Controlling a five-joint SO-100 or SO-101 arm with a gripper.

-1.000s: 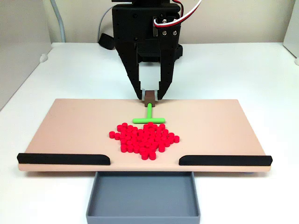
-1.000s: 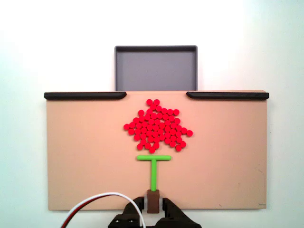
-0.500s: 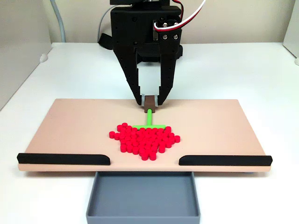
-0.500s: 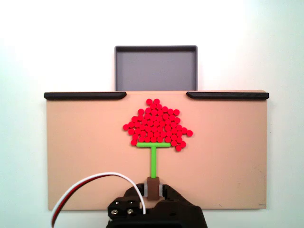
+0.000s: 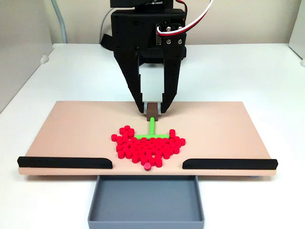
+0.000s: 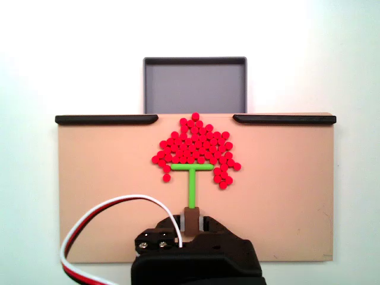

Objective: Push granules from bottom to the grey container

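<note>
In a fixed view the black tool (image 5: 152, 110) is clamped on the brown block of the green pusher (image 5: 152, 132), whose crossbar sits among the granules (image 5: 147, 147) on the tan board (image 5: 71, 129). The grey container (image 5: 146, 202) lies just nearer than the board's edge.

In another fixed view the tool (image 6: 192, 221) grips the pusher (image 6: 192, 178); the granules (image 6: 196, 145) reach the gap between the black strips (image 6: 107, 119), beside the grey container (image 6: 195, 83).

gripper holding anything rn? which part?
Yes: the gripper holds the green T-shaped pusher, its fingers clamped on the brown block at the stem's end.
</note>
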